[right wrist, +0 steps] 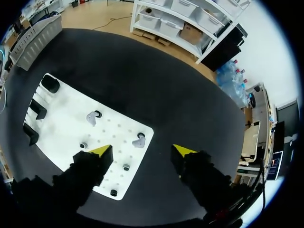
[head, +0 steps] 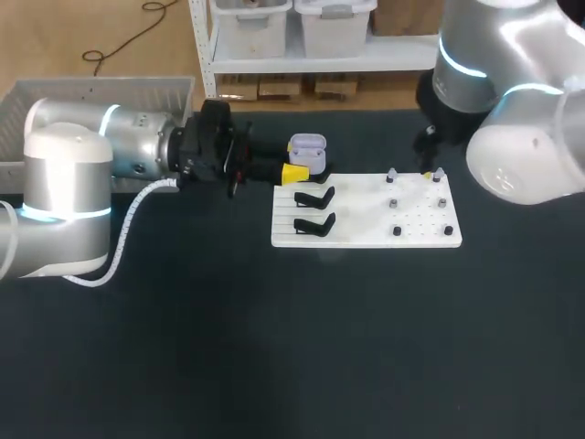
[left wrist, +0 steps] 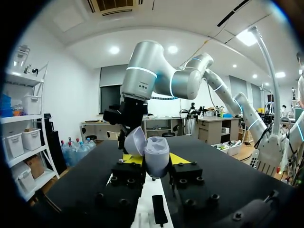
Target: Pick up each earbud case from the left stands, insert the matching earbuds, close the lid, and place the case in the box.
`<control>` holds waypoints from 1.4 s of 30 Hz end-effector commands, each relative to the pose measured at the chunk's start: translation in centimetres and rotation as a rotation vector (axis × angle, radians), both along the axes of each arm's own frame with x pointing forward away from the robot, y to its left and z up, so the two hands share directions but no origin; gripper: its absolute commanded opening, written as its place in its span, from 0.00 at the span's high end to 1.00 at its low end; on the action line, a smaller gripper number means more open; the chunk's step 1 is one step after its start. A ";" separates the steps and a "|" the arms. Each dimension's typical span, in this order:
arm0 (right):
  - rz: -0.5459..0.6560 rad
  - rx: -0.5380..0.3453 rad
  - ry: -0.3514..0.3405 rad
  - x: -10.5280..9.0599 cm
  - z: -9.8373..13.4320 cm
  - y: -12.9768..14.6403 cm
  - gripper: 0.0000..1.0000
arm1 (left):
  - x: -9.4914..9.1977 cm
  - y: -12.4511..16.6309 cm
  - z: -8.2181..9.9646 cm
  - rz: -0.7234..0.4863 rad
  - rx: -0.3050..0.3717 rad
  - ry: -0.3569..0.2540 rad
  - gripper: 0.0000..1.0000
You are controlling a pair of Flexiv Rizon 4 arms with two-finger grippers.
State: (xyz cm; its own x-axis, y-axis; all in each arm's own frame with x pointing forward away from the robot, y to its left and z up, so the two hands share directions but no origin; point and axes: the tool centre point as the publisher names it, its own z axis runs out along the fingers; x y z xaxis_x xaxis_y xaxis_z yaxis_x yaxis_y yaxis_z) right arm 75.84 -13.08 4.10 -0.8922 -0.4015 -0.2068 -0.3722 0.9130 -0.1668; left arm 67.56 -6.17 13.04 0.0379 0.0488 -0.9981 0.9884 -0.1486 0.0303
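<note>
Pinching the open lavender earbud case (left wrist: 156,153), the left gripper (left wrist: 155,162) hung at the white board's (head: 366,230) far left (right gripper (right wrist: 142,151) gaped wide, far right).

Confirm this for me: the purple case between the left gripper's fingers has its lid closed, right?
No. The lid is open, tipped back, as the left wrist view shows. The purple case does sit between the fingers of the left gripper.

Lavender earbud case (head: 308,152), lid open, upright in left tool (left wrist: 156,160).
</note>
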 end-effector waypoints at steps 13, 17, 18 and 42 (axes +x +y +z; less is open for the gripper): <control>-0.019 -0.040 0.011 0.3 -1.9 0.3 0.55 | 0.1 0.0 0.0 -0.003 0.001 0.001 1.00; -0.031 -0.040 0.002 0.5 -2.3 0.2 0.57 | 0.1 0.0 0.0 -0.003 0.001 0.001 1.00; -0.031 -0.039 0.000 0.5 -2.3 0.1 0.57 | 0.1 0.0 0.0 -0.003 0.001 0.001 1.00; -0.032 -0.045 -0.029 0.9 -2.9 0.1 0.74 | 0.1 0.0 0.0 -0.003 0.001 0.001 1.00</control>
